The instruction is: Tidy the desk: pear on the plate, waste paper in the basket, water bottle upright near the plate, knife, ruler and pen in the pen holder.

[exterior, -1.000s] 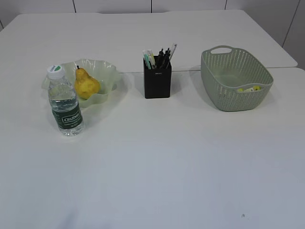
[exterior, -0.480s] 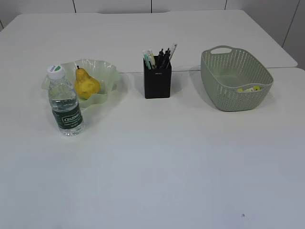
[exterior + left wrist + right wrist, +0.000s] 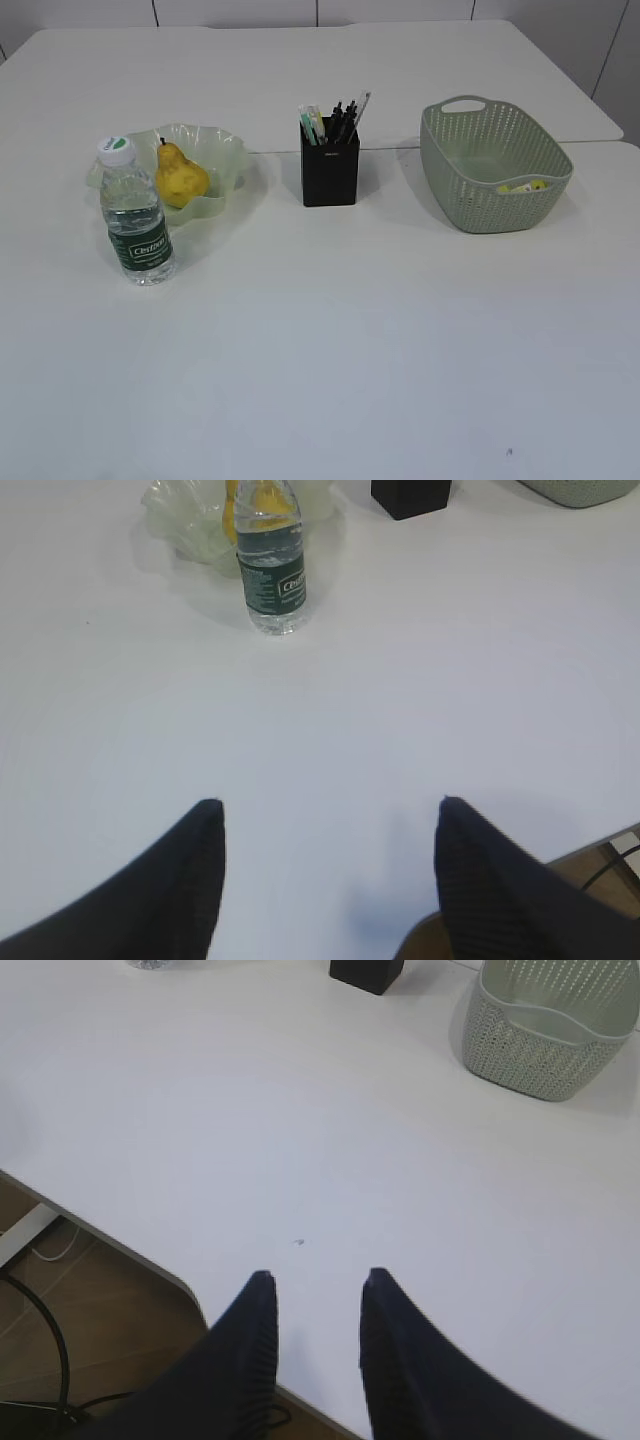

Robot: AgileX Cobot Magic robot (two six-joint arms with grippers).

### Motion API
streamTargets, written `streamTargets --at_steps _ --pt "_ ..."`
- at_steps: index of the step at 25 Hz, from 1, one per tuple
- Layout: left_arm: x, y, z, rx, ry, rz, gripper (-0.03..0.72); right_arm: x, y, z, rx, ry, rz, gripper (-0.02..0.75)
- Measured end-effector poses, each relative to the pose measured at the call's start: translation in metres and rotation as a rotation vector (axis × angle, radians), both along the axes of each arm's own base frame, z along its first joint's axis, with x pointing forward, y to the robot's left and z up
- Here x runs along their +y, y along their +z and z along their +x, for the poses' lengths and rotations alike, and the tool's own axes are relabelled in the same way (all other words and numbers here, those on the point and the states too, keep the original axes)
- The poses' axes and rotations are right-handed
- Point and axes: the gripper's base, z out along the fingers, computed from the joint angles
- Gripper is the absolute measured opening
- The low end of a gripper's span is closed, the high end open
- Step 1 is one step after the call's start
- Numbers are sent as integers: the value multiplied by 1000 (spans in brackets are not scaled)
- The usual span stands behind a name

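Observation:
The yellow pear (image 3: 182,176) lies in the wavy pale green plate (image 3: 226,142). Just in front of the plate the water bottle (image 3: 137,222) stands upright. The black pen holder (image 3: 330,176) holds dark pens (image 3: 344,118), a clear slanted ruler (image 3: 360,103) and a pale green-and-white stick; I cannot make out the knife. Yellow waste paper (image 3: 524,186) lies inside the green basket (image 3: 470,205). My left gripper (image 3: 330,803) hangs open and empty over bare table, well short of the bottle (image 3: 272,575). My right gripper (image 3: 318,1274) is open and empty at the table's front edge.
Neither arm shows in the exterior view. The right wrist view has the basket (image 3: 545,1035) far ahead on the right and the pen holder (image 3: 365,972) at the top. Floor and cables lie beyond the table edge (image 3: 120,1245).

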Motion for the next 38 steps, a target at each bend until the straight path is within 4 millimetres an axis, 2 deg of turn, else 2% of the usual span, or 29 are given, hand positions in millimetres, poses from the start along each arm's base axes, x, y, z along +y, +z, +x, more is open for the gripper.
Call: streamTargets --at_steps 19,31,38 --pt "1 0 0 0 4 6 466 -1 0 1 -4 -11 -14 244" --pt "1 0 0 0 5 7 466 -1 0 1 -2 -91 -16 244" --pt "9 -2 1 4 60 89 466 -1 0 1 -2 -91 -16 244"
